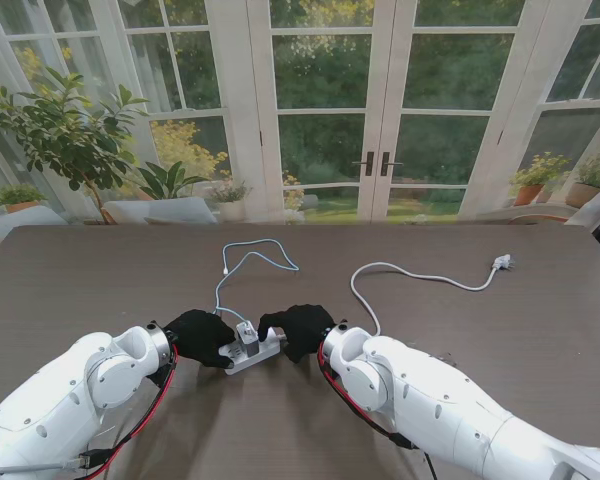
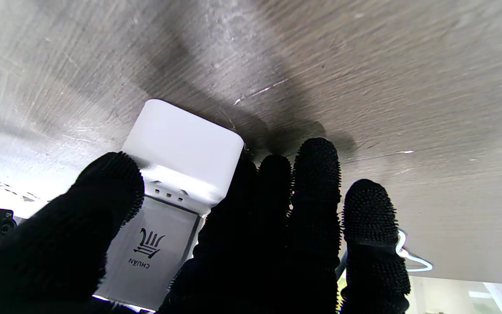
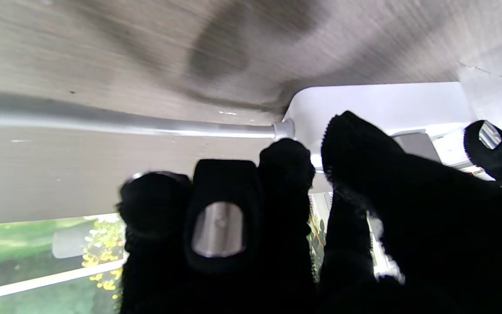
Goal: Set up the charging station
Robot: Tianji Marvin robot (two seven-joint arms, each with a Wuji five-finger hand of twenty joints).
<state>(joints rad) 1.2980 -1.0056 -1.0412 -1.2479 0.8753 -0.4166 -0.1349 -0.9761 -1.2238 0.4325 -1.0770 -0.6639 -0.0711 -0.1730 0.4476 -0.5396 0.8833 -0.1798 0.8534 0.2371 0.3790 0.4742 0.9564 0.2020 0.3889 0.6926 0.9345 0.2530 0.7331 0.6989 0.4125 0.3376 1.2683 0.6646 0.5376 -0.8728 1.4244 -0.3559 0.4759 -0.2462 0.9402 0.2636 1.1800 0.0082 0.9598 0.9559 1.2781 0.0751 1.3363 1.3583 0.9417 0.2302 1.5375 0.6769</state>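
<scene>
Two hands on one power strip (image 1: 255, 350), near the table's (image 1: 540, 340) front edge, between the arms. Left hand (image 1: 200, 336) closed on the strip's left end, thumb (image 2: 103, 192) on one side and fingers (image 2: 316, 183) on the other, apparently to hold it steady, the charger already in a socket. Right hand (image 1: 298, 330) wrapped around the strip's cord end, probably to brace it. Thick power cord (image 1: 420, 275) trailing off right, plug (image 1: 501, 263) lying free. Thin charging cable (image 1: 250, 262) looped farther back, one end by the left hand; whether attached, cannot tell.
</scene>
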